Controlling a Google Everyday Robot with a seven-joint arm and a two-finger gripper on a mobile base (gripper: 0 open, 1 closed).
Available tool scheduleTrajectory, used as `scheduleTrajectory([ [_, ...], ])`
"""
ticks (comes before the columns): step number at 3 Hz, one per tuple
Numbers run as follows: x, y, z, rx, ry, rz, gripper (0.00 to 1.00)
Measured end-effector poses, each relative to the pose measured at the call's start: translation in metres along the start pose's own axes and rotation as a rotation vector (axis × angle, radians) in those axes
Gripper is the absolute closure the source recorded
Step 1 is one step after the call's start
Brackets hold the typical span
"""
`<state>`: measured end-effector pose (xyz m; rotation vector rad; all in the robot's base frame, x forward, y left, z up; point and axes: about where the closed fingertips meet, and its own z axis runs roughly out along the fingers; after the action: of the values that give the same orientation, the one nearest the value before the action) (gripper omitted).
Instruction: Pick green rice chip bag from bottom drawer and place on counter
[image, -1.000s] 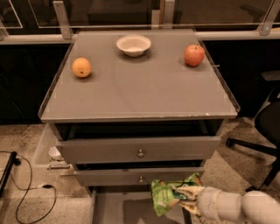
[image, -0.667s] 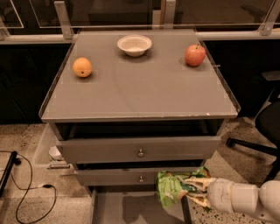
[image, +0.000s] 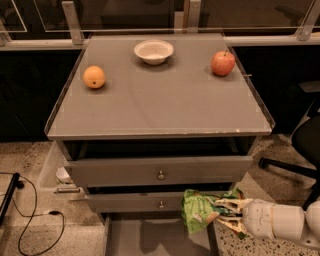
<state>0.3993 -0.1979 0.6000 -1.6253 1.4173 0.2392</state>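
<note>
Gripper (image: 223, 212) had the green rice chip bag (image: 196, 211) clamped just above the bottom drawer (image: 160, 241); guess lifting onto the counter (image: 165, 102) was next.

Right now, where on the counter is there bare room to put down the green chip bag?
The counter is bare across its front half, from the orange and apple forward to the near rim. The back is busier: bowl between the two fruits. The gripper holds the green rice chip bag down by the bottom drawer.
</note>
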Motion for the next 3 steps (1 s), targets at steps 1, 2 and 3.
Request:
scheduleTrajectory([
  [1, -0.034, -0.009, -0.013, -0.001, 0.000, -0.076, 1.00],
  [2, -0.095, -0.038, -0.038, -0.002, -0.016, -0.177, 1.00],
  [3, -0.157, -0.079, -0.063, -0.012, -0.039, -0.248, 1.00],
])
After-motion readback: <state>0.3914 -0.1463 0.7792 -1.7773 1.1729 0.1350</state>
